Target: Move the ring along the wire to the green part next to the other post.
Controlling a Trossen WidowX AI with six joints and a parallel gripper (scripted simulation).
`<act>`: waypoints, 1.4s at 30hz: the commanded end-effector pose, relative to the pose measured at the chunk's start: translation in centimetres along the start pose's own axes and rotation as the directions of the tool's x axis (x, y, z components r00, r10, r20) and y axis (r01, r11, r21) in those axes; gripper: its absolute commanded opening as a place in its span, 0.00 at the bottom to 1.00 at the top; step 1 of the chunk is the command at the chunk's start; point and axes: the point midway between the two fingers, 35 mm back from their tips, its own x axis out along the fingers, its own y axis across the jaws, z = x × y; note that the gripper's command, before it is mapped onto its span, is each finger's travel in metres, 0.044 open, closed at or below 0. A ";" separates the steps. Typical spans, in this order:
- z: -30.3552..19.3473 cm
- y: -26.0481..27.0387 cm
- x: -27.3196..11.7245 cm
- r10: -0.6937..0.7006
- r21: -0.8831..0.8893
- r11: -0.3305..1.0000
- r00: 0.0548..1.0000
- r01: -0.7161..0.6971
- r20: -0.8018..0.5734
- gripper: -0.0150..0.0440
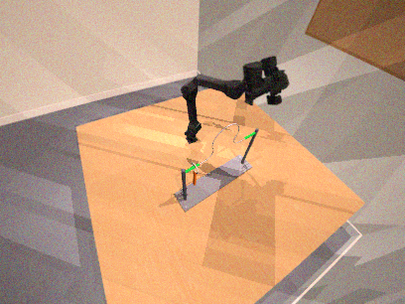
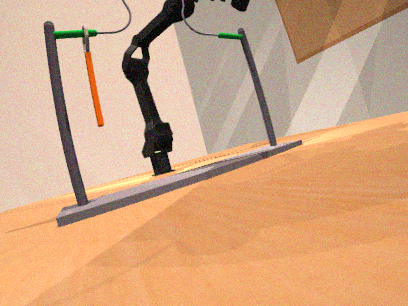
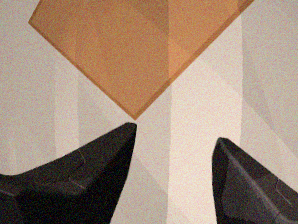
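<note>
The ring [image 2: 85, 39] hangs around the green part [image 1: 189, 170] [image 2: 62, 34] beside the left post [image 1: 184, 186] [image 2: 62, 115]. Its orange handle [image 1: 195, 179] [image 2: 94, 90] points down. The thin grey wire [image 1: 213, 144] [image 2: 130, 17] curves across to the other green part [image 1: 250, 135] [image 2: 229, 36] at the right post [image 1: 249, 147] [image 2: 258, 90]. My gripper [image 3: 176, 140] is partly open, with nothing between its fingers. In the top view it is at the upper right, high up and far from the handle. The exterior view cuts it off at the top.
The posts stand on a long grey base [image 1: 213, 184] [image 2: 150, 189] on the wooden table [image 1: 134, 224] [image 2: 250, 225]. The arm's base [image 1: 192, 136] [image 2: 161, 162] is behind it. A brown panel [image 1: 367, 35] [image 2: 345, 25] [image 3: 130, 50] shows beyond the gripper.
</note>
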 end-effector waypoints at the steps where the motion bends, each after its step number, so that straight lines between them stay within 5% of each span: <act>1: 2.6 -1.0 -2.6 -0.058 -0.146 0.986 0.990 0.077 0.130 0.53; 10: 7.6 -2.2 -9.7 -0.162 -0.403 0.851 0.897 0.338 0.411 0.53; 19: 11.6 -3.6 -19.2 -0.250 -0.476 0.591 0.709 0.651 0.660 0.53; 31: 13.4 -2.7 -34.0 -0.283 -0.330 0.076 0.338 0.941 0.898 0.53; 42: 10.7 -2.5 -46.1 -0.271 -0.116 -0.298 0.032 0.948 0.962 0.53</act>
